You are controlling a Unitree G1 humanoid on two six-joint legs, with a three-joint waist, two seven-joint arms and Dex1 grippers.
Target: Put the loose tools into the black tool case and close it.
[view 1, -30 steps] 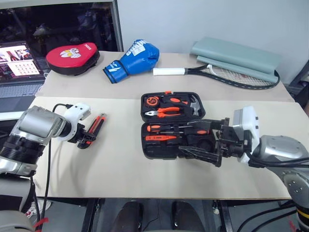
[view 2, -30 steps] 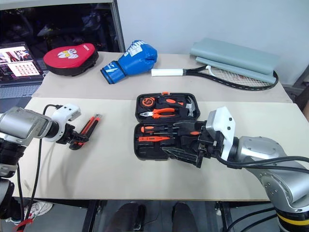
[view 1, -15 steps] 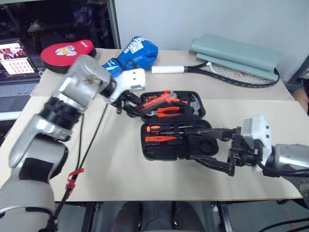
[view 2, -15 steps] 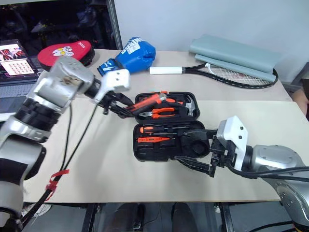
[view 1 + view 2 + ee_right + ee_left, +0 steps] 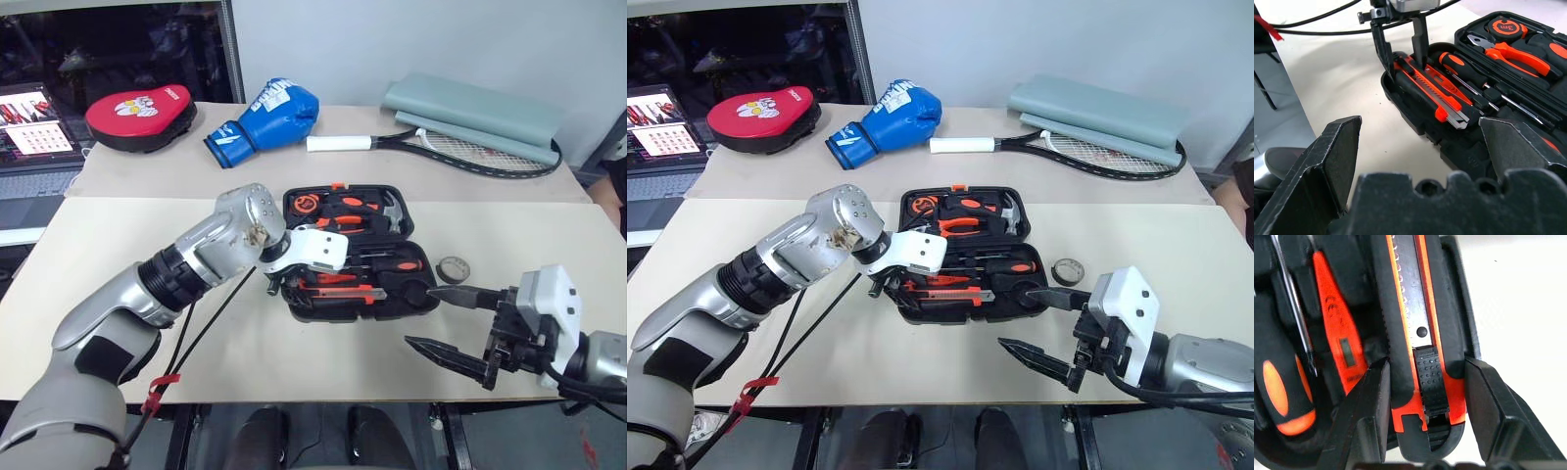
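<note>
Black tool case (image 5: 392,211), lid open. Utility knife (image 5: 1427,88) along its front recess, long axis with that edge, pinched by left gripper (image 5: 1400,41). Tape roll (image 5: 453,268) just beside case; right gripper (image 5: 446,323), jaws spread, nearer.

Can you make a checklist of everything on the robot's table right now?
Surface: beige table top.
Job's things: open black plastic tool case; orange-and-black utility knife lying in its near edge; dark tape roll loose beside the case.
Clutter: blue boxing glove, red punch pad, tennis racket.
End effectors: left end effector around the knife; right end effector open, holding nothing.
Cables: black cable under the left arm.
Surroundings: laptop screen.
</note>
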